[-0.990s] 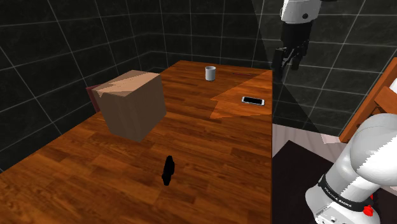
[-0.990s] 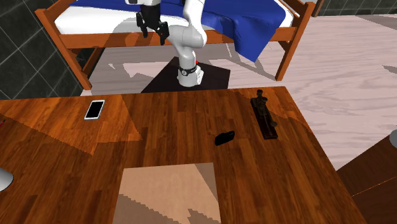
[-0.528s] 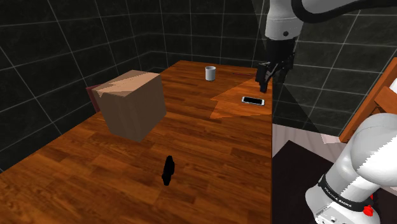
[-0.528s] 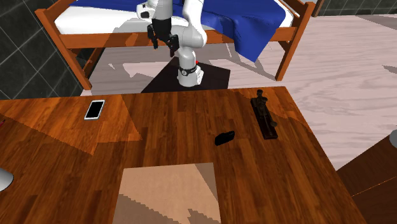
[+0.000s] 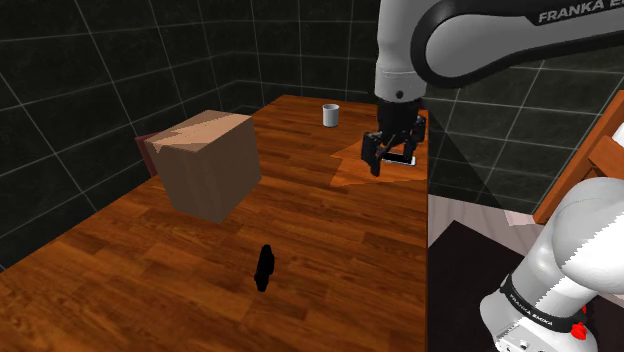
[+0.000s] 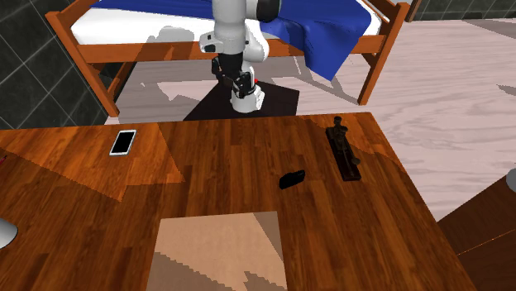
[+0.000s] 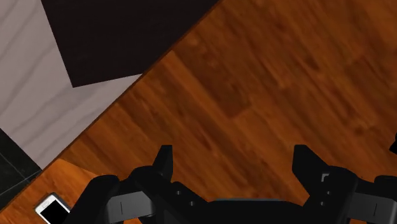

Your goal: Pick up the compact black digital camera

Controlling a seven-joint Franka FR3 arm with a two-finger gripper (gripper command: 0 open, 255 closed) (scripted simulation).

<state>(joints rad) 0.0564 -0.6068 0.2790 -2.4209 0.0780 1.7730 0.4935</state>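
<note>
The small black camera point(image 5: 264, 268) stands on the wooden table point(image 5: 330, 230) near its front part in the shoulder view. In the second exterior view the camera point(image 6: 291, 178) lies near the table's middle right. My gripper point(image 5: 391, 160) hangs open over the table's far edge strip, high up and off to one side of the white phone, well away from the camera. Seen from the second exterior view, the gripper point(image 6: 234, 83) is beyond the table's far edge, in front of the stand. In the wrist view the gripper point(image 7: 234, 162) has its fingers wide apart with bare wood between them.
A large brown box point(image 5: 205, 165) sits on the table to the shoulder view's left. A white cup point(image 5: 331, 115) stands at the far end. The phone point(image 6: 123, 141) lies flat near the edge. A dark statuette point(image 6: 344, 149) lies right of the camera. A bed point(image 6: 124, 25) stands behind the stand.
The arm has swung down and toward the shoulder view's left, bringing the open gripper from beyond the table's edge to high above its edge strip, off to one side of the phone. Nothing on the table has moved.
</note>
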